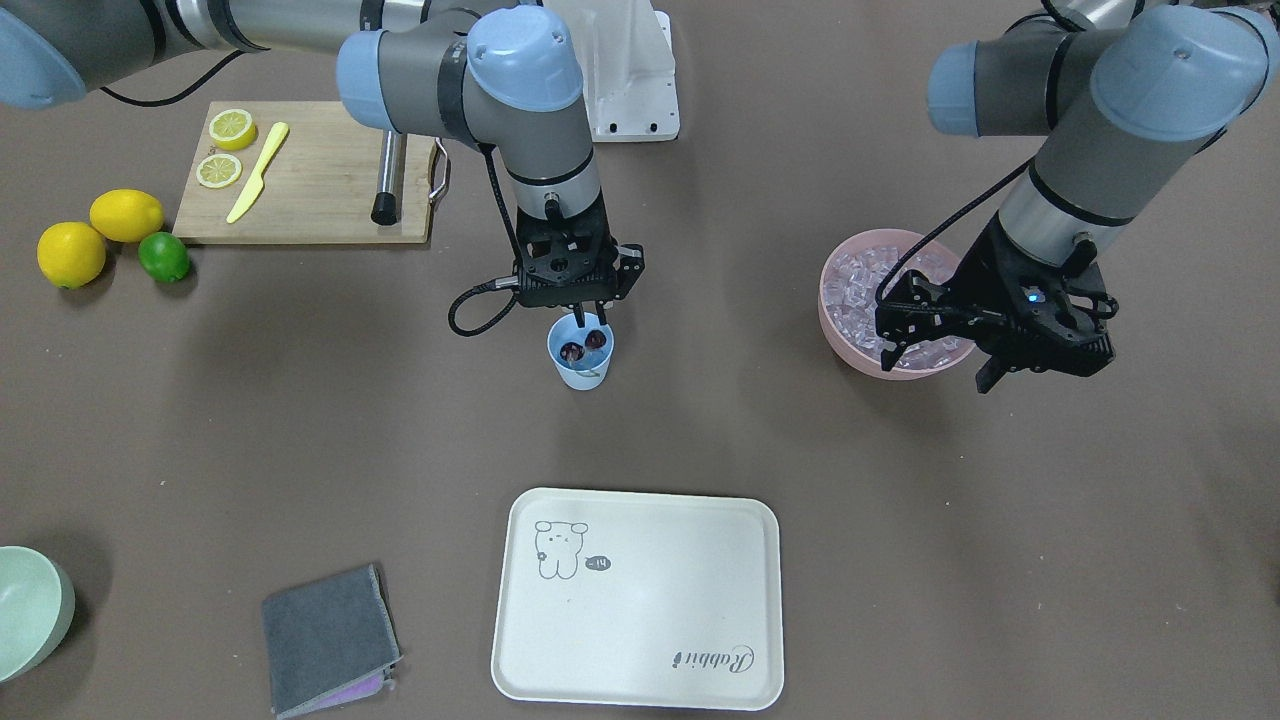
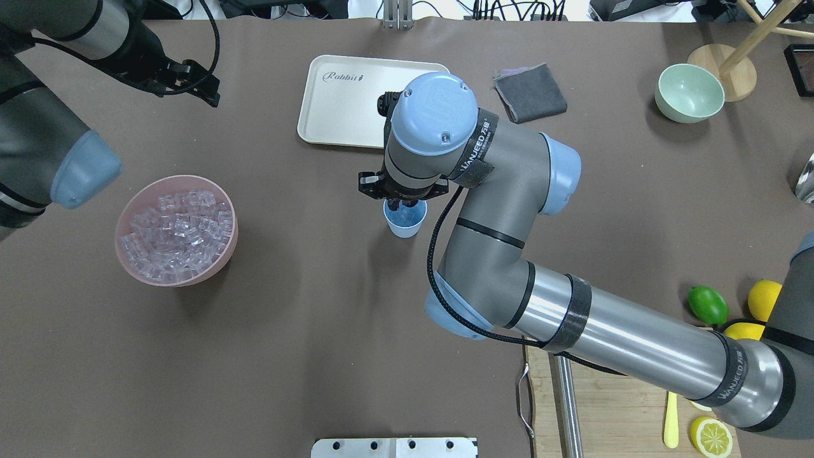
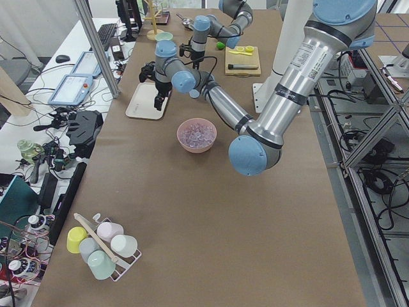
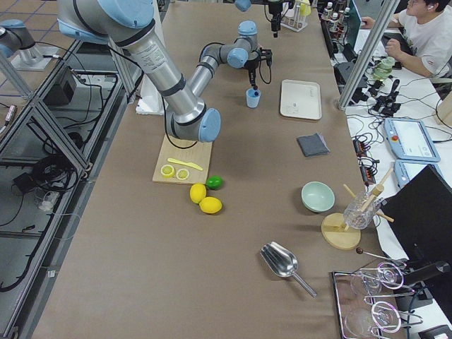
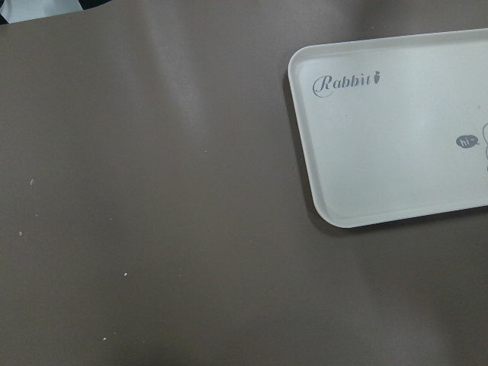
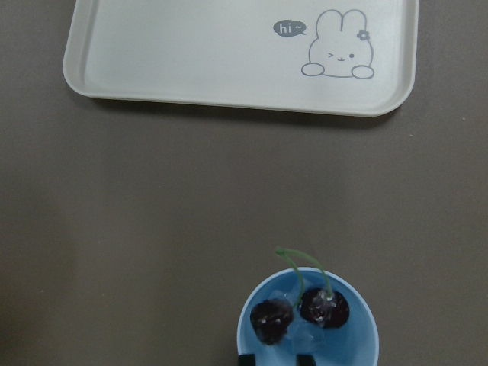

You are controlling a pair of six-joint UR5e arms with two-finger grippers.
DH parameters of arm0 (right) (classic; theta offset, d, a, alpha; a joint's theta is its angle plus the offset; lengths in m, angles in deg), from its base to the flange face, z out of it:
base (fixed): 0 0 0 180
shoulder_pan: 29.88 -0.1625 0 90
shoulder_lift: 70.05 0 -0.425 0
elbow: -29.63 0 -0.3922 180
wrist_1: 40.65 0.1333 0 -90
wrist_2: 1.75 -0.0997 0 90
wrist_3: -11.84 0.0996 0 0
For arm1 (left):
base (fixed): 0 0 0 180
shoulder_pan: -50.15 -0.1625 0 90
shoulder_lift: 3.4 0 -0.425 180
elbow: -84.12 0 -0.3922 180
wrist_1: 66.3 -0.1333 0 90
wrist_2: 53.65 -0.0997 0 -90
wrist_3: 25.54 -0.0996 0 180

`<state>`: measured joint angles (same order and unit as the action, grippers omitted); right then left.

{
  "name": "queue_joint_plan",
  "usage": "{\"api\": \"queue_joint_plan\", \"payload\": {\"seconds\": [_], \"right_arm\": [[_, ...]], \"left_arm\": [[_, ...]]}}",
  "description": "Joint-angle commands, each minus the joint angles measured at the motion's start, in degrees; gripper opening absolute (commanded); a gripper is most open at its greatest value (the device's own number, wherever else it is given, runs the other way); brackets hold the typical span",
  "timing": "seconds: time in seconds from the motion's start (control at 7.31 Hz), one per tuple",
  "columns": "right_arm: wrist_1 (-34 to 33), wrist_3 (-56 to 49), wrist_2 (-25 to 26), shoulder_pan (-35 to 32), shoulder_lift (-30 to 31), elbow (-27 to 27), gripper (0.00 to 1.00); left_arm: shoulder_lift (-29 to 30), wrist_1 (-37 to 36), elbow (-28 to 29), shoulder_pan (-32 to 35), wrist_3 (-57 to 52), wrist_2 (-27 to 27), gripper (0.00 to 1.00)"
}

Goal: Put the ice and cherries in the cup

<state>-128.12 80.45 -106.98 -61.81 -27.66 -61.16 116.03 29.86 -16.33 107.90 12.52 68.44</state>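
Just over the cup rim, right pincer hangs parted (cherries inside).

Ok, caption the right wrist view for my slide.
Two stemmed cherries resting on ice inside the blue cup, with the rabbit-print tray lying beyond it.

The two dark red cherries lie in the small pale blue plastic cup, on top of clear ice cubes. The large pink round bowl stands well apart from the cup, on the robot's left side. The white rectangular plastic tray lies beyond the cup, on the side away from the robot
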Motion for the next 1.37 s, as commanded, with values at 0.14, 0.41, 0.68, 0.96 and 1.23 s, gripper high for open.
{"api": "queue_joint_plan", "payload": {"seconds": [0.14,0.41,0.68,0.96,1.23], "right_arm": [[-0.1,-0.8,1.1,-0.8,2.4,-2.3,0.99],[-0.2,-4.8,-6.2,-11.3,3.3,-2.4,0.99],[-0.2,-27.4,-25.1,-30.2,11.6,-1.9,0.99],[-0.9,-55.4,-35.9,-45.1,21.1,4.3,0.99],[-0.9,-76.9,-35.9,-54.7,26.2,10.8,0.99]], "left_arm": [[-0.2,0.0,0.1,0.1,-0.2,0.0,0.97],[-1.0,-2.0,0.2,3.9,-2.4,0.2,0.97],[-2.4,-7.2,4.4,12.7,-19.7,0.4,0.97],[-4.2,-7.8,10.6,21.1,-35.9,0.7,0.97],[-6.8,-7.3,16.8,28.1,-47.0,5.1,0.97]]}}
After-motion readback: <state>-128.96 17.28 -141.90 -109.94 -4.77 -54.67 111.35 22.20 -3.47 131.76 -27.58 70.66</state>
